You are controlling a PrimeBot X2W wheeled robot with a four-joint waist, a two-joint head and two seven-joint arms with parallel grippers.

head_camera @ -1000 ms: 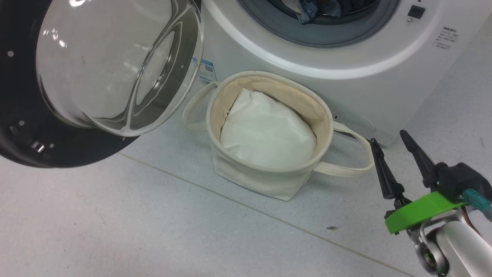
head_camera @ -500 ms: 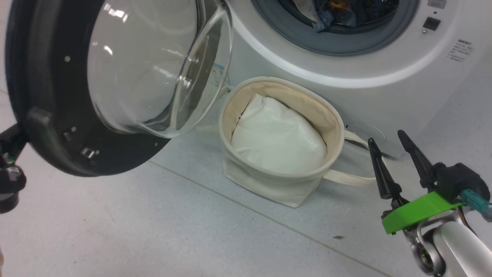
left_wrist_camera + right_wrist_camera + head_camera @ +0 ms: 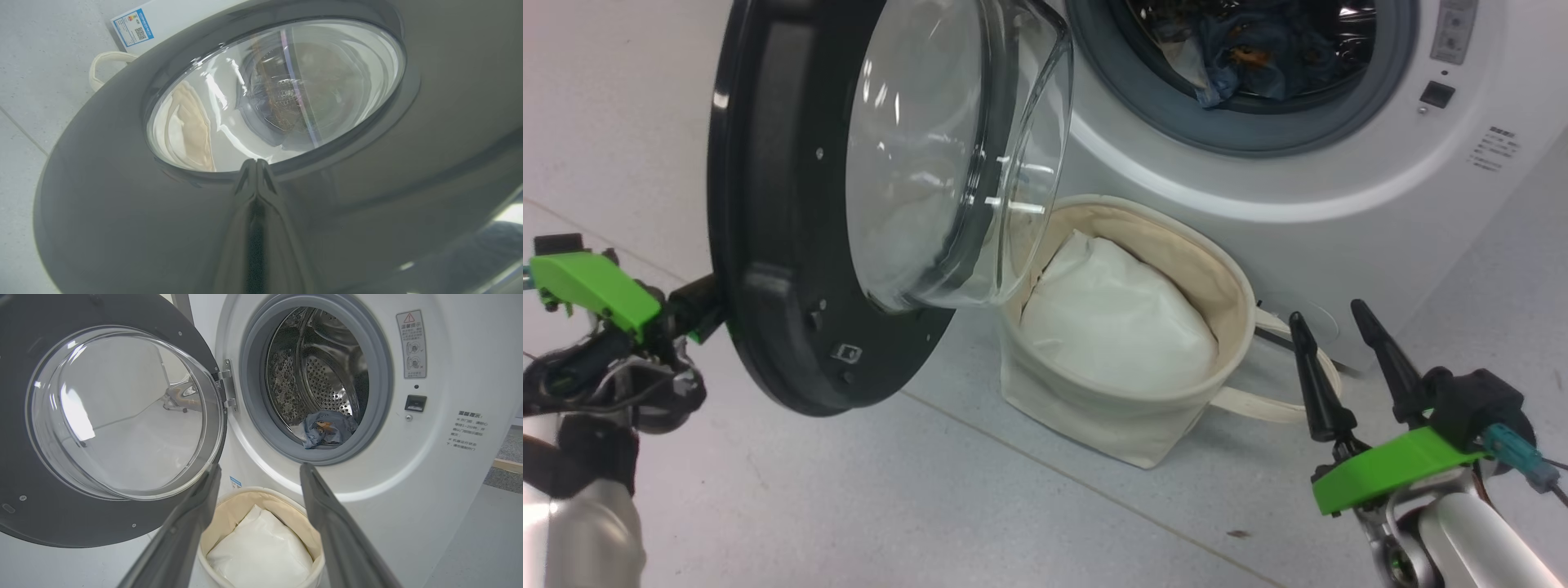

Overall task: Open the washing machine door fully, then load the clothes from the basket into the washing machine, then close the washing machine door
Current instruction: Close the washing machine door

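Presses left tool (image 3: 256,162), tips together, on washing machine door (image 3: 768,204); holds right tool (image 3: 1326,314) apart. Could skid off gloss, or clip basket (image 3: 1094,416) under door.

The white box-shaped front-loading washing machine (image 3: 1339,245) stood with its port uncovered. Its large round door (image 3: 882,196), a glossy black rim around a bulging clear glass bowl, hung partly swung out at the port's left in the head view. Crumpled blue printed fabric garments (image 3: 1250,53) lay low in the perforated steel drum. The round cream-white canvas basket (image 3: 1094,416) stood upright on the floor, just before the machine's front.
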